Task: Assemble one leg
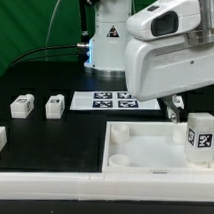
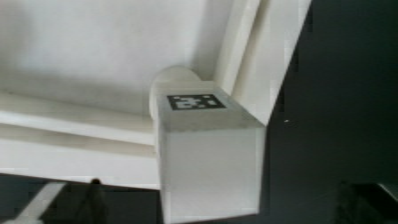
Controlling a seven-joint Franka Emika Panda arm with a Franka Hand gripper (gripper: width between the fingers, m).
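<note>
At the tray's corner toward the exterior view's right, the leg (image 1: 201, 136) stands upright, its tag face showing; the wrist view shows it (image 2: 205, 150) rising against the tray (image 2: 107, 70) rim. The gripper (image 1: 176, 109) hangs close beside it with jaws fully spread and nothing between them. Judged from its look, the leg is light, rigid moulded plastic with smooth, possibly slippery sides. A hold across two opposite flat faces, high on the block, seems best.

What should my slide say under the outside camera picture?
Robot's open gripper hovers near a tagged leg standing on the tabletop piece.
</note>
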